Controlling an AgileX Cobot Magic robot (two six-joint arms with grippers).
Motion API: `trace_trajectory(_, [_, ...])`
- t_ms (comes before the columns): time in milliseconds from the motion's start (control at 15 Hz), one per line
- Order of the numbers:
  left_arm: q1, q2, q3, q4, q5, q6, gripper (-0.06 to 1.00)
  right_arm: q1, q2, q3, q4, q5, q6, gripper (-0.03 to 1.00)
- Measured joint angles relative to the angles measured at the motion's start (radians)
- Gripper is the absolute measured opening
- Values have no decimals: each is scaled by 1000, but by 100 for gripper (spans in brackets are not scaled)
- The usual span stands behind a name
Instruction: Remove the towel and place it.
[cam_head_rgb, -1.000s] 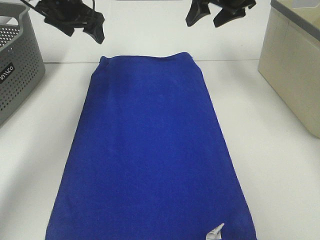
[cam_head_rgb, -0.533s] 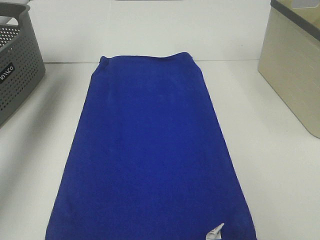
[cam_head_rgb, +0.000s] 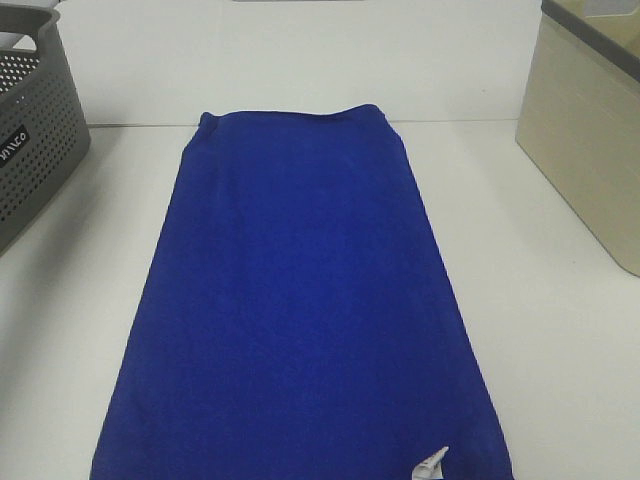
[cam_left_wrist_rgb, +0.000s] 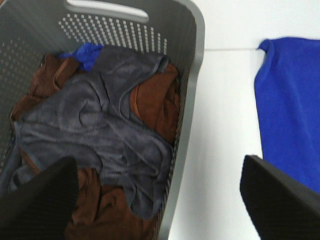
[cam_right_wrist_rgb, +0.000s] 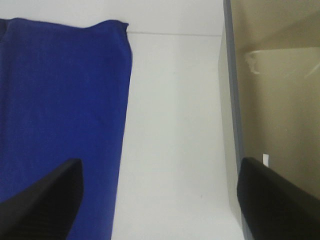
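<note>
The towel (cam_head_rgb: 300, 300), deep royal blue, lies spread flat and lengthwise on the white table, its small white tag (cam_head_rgb: 432, 463) at the near right corner. Neither gripper shows in the exterior view. In the left wrist view my left gripper (cam_left_wrist_rgb: 159, 200) hangs open over the grey basket's rim, and the towel's edge (cam_left_wrist_rgb: 292, 100) lies off to one side. My right gripper (cam_right_wrist_rgb: 159, 200) is open as well, over bare table between the towel (cam_right_wrist_rgb: 60, 110) and the beige bin. Nothing sits between either pair of fingers.
A grey perforated basket (cam_head_rgb: 35, 140) stands at the left table edge, with grey and brown cloths (cam_left_wrist_rgb: 100, 135) piled inside. A beige bin (cam_head_rgb: 585, 140) with a dark rim stands at the right; its inside (cam_right_wrist_rgb: 280, 100) shows in the right wrist view.
Both grippers were at the top of the exterior view a second ago and have since left that view. The towel has not moved.
</note>
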Motion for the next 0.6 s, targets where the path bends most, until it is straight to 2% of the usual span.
trace_trajectory(200, [0, -341, 390, 23, 1, 0, 83, 0, -377, 316, -8, 1, 0, 82])
trace_trajectory(400, [0, -646, 694, 67, 4, 2, 83, 0, -712, 569, -22, 1, 0, 82])
trace_trajectory(467, [0, -829, 869, 83, -8, 35, 83, 0, -907, 713, -42, 2, 0, 82])
trace_trajectory(600, [0, -954, 984, 113, -59, 40, 83, 0, -1024, 813, -75, 3, 0, 82])
